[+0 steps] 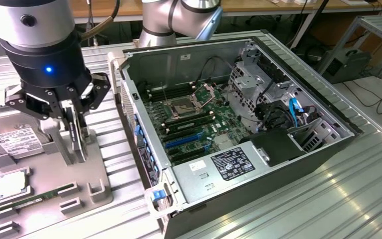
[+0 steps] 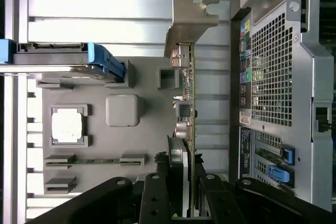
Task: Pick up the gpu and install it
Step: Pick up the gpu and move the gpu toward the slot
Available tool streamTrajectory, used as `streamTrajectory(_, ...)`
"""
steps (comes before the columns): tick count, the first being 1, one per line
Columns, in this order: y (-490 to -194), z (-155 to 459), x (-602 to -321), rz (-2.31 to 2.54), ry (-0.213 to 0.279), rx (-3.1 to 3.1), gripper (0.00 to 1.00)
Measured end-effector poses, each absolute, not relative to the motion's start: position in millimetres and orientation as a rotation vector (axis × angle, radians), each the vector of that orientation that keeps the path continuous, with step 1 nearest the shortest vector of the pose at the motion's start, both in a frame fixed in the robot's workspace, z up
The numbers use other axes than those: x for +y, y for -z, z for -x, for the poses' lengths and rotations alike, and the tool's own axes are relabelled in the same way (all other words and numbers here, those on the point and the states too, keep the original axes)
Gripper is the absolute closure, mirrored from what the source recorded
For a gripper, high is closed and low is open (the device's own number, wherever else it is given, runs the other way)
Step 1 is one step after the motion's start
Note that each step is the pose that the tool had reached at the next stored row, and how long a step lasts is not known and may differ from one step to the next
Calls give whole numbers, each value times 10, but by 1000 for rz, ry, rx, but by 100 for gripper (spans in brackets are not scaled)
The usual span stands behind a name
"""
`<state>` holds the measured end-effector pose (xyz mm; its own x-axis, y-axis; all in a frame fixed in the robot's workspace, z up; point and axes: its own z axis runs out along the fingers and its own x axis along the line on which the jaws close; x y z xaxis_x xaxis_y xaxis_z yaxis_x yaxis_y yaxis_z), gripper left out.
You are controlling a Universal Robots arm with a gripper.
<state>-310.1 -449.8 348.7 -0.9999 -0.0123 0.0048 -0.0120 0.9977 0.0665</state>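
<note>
GPU (image 1: 79, 144) stands on edge, pinched between the 2 fingers of the gripper (image 1: 73, 117), which are closed on its 2 flat faces. It hangs upright over the grey parts tray (image 1: 101, 186), near the tray edge that faces the open computer case (image 1: 244, 124); whether its lower edge touches the tray cannot be told. In the wrist view the card (image 2: 190, 108) shows edge-on: green board, black cooler near the gripper (image 2: 184, 184), and the silver bracket (image 2: 189, 22) reaching past the tray edge. On the tray lie a hard drive (image 1: 15, 142), a processor (image 1: 12, 184) and 1 RAM stick (image 1: 35, 199). Tray and case sit side by side on the ribbed metal table (image 1: 350, 189).
</note>
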Motion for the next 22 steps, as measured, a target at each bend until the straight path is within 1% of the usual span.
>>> streamTrajectory(13,-3532,3033,-4495,-15,104,-3072,72)
streamTrajectory(18,-3637,3033,-4454,-17,73,-3115,72)
streamTrajectory(22,-3752,3033,-4434,-18,61,-3147,72)
